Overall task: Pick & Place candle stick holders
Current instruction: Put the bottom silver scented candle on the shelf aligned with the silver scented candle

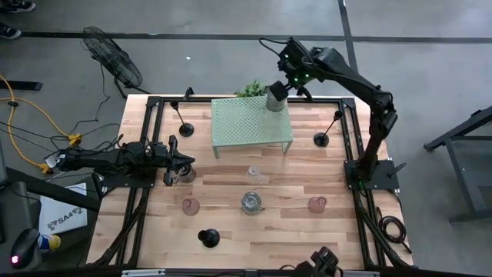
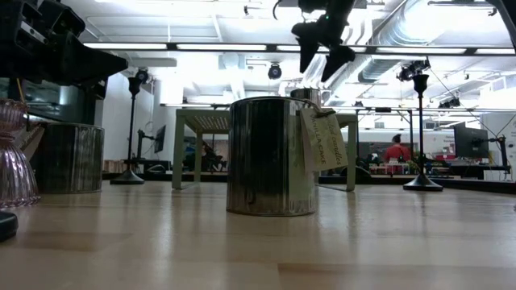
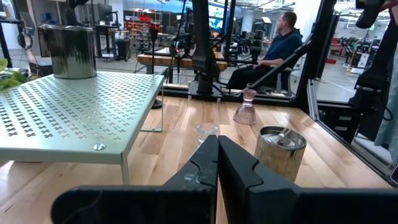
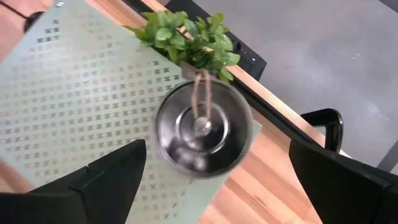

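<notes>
A silver cup (image 1: 277, 96) (image 4: 202, 127) stands on the far right corner of the pale green rack (image 1: 252, 123). My right gripper (image 1: 294, 75) (image 4: 217, 180) hangs open above it, one finger to each side, touching nothing. On the table stand a second silver cup (image 1: 251, 202) (image 3: 281, 149), a clear glass holder (image 1: 254, 175), two pink glass holders (image 1: 191, 205) (image 1: 317, 205) and black stemmed holders (image 1: 184, 129) (image 1: 323, 138) (image 1: 208, 238). My left gripper (image 1: 181, 161) (image 3: 217, 168) waits shut at the table's left side, pointing level.
A leafy green plant (image 4: 189, 37) sits just behind the rack's far edge. A third silver cup (image 1: 187, 175) stands close to my left gripper. Black frame rails (image 1: 154, 138) run along the table's sides. A seated person (image 3: 273, 46) shows beyond the table.
</notes>
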`<state>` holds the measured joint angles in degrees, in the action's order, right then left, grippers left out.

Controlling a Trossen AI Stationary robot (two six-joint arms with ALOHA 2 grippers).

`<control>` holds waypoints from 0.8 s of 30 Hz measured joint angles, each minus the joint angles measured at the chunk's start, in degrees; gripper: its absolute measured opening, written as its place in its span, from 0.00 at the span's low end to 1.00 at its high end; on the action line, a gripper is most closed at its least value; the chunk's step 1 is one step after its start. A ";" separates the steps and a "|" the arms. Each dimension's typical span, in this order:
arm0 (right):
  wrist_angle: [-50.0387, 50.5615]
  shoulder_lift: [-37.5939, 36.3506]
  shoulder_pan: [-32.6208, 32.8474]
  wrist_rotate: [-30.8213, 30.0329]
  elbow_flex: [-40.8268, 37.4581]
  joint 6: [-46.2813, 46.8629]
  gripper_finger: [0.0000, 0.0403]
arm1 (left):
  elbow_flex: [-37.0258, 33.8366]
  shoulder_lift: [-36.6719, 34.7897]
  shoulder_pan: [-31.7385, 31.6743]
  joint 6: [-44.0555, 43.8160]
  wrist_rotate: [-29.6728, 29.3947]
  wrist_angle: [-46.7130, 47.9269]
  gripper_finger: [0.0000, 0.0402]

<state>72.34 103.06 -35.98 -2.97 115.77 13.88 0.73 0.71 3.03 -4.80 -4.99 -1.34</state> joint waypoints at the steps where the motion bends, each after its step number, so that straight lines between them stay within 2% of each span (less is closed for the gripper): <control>1: 0.68 -0.43 0.15 0.05 0.00 0.01 0.96 | 0.00 0.00 -0.01 -0.01 0.00 -0.01 0.00; 8: 6.65 -3.54 3.09 -0.71 0.02 1.24 0.96 | 0.00 0.00 -0.02 -0.02 0.00 0.00 0.00; 16: 13.90 -4.54 9.92 -3.33 -0.09 3.32 0.95 | 0.00 0.01 -0.02 -0.01 0.00 0.00 0.00; 24: 12.19 -4.51 18.71 -4.57 -0.59 2.50 0.96 | 0.00 0.00 -0.02 -0.01 0.00 0.00 0.00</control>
<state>84.53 98.54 -17.27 -7.54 115.18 16.38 0.73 0.71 3.01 -4.81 -4.99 -1.34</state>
